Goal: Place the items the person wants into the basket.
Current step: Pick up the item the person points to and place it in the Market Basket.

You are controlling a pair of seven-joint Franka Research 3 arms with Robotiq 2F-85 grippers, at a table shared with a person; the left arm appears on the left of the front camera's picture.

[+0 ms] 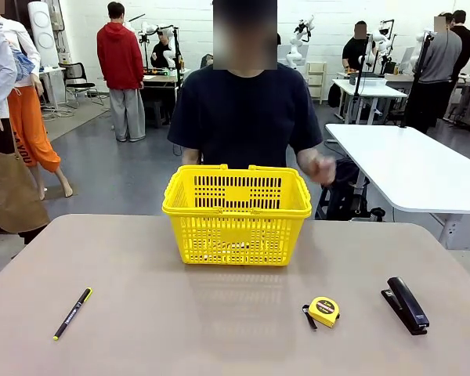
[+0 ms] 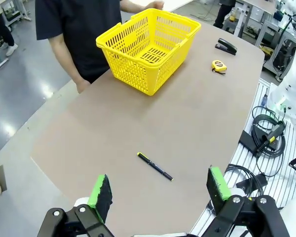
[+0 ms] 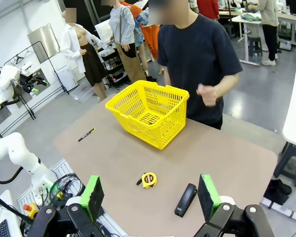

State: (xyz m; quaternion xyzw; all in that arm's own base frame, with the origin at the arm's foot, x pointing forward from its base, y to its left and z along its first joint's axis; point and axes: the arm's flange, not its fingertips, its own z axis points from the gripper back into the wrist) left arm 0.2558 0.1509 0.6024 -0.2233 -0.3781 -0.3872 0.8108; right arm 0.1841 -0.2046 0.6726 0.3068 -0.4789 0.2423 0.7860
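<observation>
Across table (image 1: 219, 329), person's (image 1: 243, 110) waist behind basket (image 1: 236, 215)

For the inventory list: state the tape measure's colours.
Tape measure: yellow and black; front view best.

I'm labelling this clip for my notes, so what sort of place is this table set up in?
Probably a robotics lab or workshop: white worktables across an open grey floor, people at benches behind, and bundled cables beside the brown table.
</observation>
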